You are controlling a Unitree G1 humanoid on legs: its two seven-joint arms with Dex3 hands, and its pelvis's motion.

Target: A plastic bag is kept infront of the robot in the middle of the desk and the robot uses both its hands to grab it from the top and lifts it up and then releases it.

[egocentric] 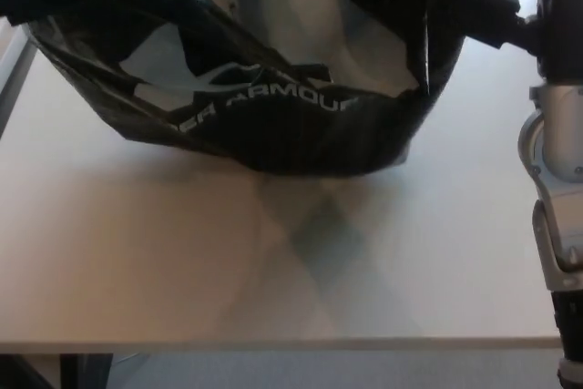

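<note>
Black plastic bag (273, 125) hangs above the desk (182, 252)

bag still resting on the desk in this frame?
No. The plastic bag hangs clear of the desk, with bare desk surface and the bag's shadow visible beneath its lowest edge.

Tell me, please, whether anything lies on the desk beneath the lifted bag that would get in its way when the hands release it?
Nothing visible does. The plastic bag hangs above the desk, and the surface beneath it shows only the bag's shadow. The right arm stands off to the side, clear of the drop.
</note>
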